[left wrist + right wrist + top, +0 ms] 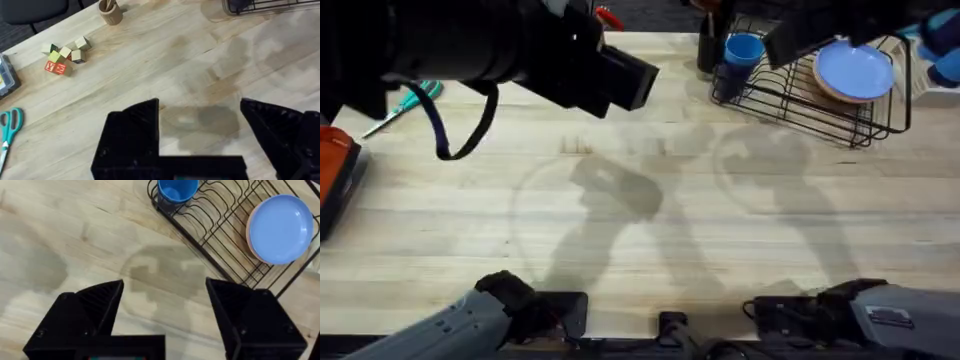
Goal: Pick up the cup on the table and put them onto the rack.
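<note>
Two claws, both with fingers spread wide and nothing between them. The left claw [200,130] hangs over bare wood, and in the overhead view that arm looks big and dark up in the far left part of the tabletop [620,210]. The right claw [165,310] is also apart, hovering above the wood just short of the rack [220,235].

The rack [800,95] sits at the far right of the tabletop. One sky blue cup [743,50] stands upright, mouth up, at the rack's left end, right at its corner; from the right wrist view it [177,189] looks to be sitting inside the wire edge, but I can't say for sure. A light blue plate [855,70] lies flat toward the rack's right side, with a tan plate edge peeking out under it.

Other stuff around: teal-handled scissors [415,100] at the far left edge, something orange and black [335,170] at the left edge, and in the left wrist view a small pile of wooden letter blocks [65,54] near a tan cup [111,12] with something standing in it. The dark shape just left of the blue cup in the overhead view is a finger of the right claw.
</note>
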Robot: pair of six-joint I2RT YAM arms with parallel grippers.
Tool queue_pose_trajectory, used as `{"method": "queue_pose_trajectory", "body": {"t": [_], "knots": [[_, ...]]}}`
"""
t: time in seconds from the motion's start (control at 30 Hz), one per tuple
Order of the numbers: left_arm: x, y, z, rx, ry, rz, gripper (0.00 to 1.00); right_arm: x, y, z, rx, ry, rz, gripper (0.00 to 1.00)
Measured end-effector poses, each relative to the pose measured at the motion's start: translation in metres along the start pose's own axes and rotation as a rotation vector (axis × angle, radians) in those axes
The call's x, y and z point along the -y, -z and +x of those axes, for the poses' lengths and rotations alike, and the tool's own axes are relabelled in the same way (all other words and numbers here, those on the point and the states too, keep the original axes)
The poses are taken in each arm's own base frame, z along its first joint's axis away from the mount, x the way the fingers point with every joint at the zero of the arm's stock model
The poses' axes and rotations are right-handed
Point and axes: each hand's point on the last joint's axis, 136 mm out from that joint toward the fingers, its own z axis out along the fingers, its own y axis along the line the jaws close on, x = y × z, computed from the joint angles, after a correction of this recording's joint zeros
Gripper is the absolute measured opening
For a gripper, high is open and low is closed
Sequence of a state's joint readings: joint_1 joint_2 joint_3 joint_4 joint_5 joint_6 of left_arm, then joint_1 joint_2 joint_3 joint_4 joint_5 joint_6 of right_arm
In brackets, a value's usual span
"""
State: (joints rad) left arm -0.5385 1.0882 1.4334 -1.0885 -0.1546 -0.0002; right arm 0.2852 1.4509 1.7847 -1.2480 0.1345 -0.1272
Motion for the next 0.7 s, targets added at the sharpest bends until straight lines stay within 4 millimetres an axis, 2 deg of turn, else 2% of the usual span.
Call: {"method": "queue_pose_trajectory", "body": {"t": [0.37, 0.57, 0.7], "knots": [[0.000, 0.000, 0.000, 0.000, 0.000, 0.000, 0.992, 0.010, 0.030, 0.027, -0.027, 0.003, 0.055, 0.993], [0.000, 0.000, -0.001, 0.003, 0.001, 0.000, 0.993, 0.017, 0.068, 0.037, 0.064, -0.011, 0.092, 0.993], [0.000, 0.000, -0.004, 0.014, 0.002, 0.000, 0.992, 0.018, 0.084, 0.047, 0.088, -0.014, 0.100, 0.993]]}}
